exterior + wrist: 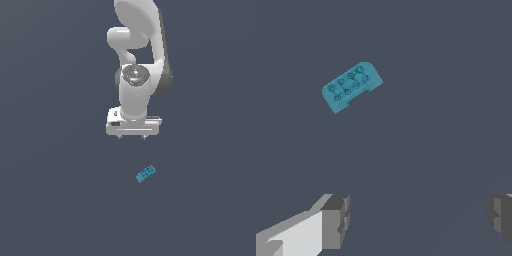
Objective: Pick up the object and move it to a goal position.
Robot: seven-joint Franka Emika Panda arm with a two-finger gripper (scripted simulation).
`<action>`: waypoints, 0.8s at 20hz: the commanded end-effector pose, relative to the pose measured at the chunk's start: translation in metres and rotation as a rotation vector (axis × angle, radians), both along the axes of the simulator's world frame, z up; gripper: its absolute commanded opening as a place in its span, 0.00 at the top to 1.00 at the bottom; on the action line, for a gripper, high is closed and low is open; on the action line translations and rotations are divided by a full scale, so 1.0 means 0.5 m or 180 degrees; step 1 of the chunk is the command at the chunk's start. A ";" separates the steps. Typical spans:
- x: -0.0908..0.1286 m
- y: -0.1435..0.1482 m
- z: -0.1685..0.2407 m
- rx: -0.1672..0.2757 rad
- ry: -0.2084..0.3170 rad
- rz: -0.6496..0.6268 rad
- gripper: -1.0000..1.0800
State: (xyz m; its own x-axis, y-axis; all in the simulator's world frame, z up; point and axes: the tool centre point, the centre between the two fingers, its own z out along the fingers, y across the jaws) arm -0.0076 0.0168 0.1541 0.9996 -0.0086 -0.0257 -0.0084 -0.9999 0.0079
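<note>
Wrist view: block (351, 86) lies apart from wide-spread claw (416, 220), untouched.

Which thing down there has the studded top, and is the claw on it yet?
Only the teal brick, lying alone on the dark floor. The claw hangs open above it, apart.

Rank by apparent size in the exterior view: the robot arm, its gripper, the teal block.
1. Robot arm, largest by far.
2. Gripper, open.
3. Teal block, smallest; it lies apart from the gripper, untouched.
</note>
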 end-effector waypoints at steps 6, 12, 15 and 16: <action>0.005 0.001 -0.002 -0.0001 -0.0001 -0.0061 0.04; 0.021 0.008 -0.011 0.0003 -0.0005 -0.0266 0.04; 0.033 0.013 -0.017 0.0005 -0.0008 -0.0424 0.04; 0.038 0.015 -0.020 0.0006 -0.0009 -0.0486 0.04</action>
